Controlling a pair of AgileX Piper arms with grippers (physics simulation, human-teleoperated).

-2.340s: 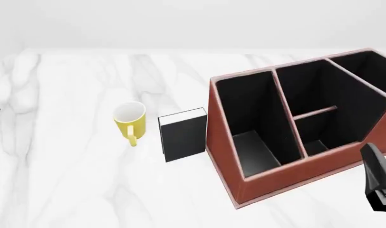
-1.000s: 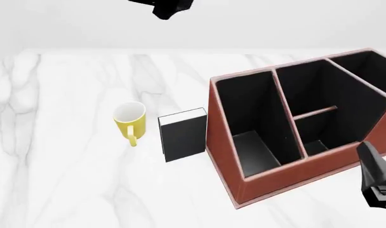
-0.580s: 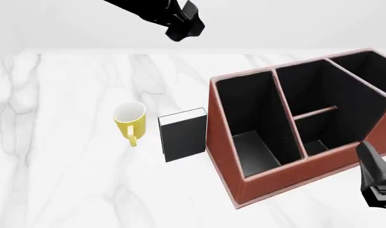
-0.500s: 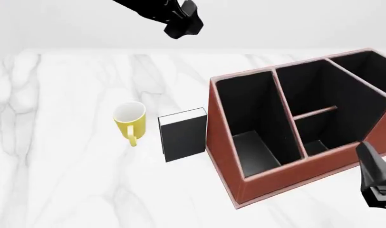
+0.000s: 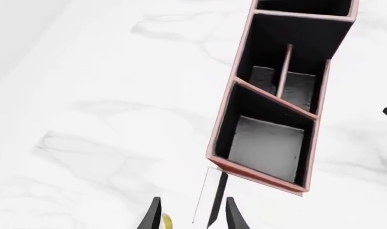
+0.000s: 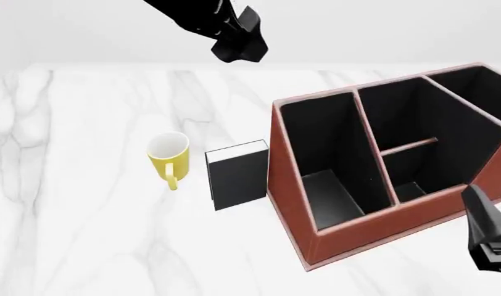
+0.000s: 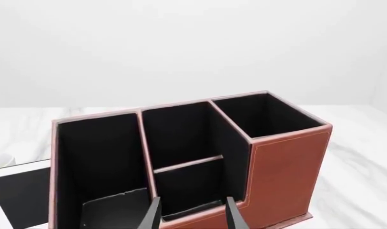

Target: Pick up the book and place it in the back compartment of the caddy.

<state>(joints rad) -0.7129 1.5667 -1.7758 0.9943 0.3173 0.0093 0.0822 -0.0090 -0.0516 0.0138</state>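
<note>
One upright book (image 6: pixel 238 176), broad black cover frontward, between both empty, parted grippers' (image 5: pixel 190 217) (image 7: pixel 190 213) reach.

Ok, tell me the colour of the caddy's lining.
Black, inside every cell of the reddish-brown caddy; the front view shows it best.

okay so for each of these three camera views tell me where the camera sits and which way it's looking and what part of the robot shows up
Front view: fixed above and behind the arms, facing forward and down at the book, caddy and mug; left claw high, right claw low.
Left wrist view: high, looking down on the caddy and book; own open fingertips show.
Right wrist view: low, facing the caddy; own open fingertips show.
All share the caddy and book.
</note>
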